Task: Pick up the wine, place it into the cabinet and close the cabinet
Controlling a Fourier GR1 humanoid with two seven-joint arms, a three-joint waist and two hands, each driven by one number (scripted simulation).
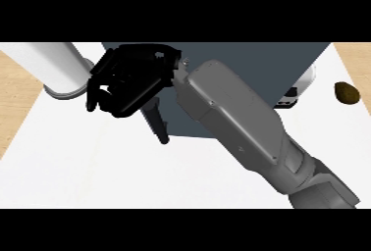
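Note:
The dark grey-blue cabinet (246, 63) stands at the back middle of the white counter (109, 166). A narrow dark door panel (156, 122) sticks out toward me from its left front corner. My right hand (134, 73) hovers over that corner, just left of the panel, its fingers loosely bent downward with nothing between them. Its grey forearm (246, 132) crosses the cabinet's front from the lower right and hides most of it. No wine bottle that I can recognise shows. My left hand is out of view.
A thick white cylinder with a grey end (54, 66) lies at the back left, close to the hand. A brown oval object (348, 93) sits at the far right. A white item with dark marks (299, 88) peeks out behind the cabinet's right side.

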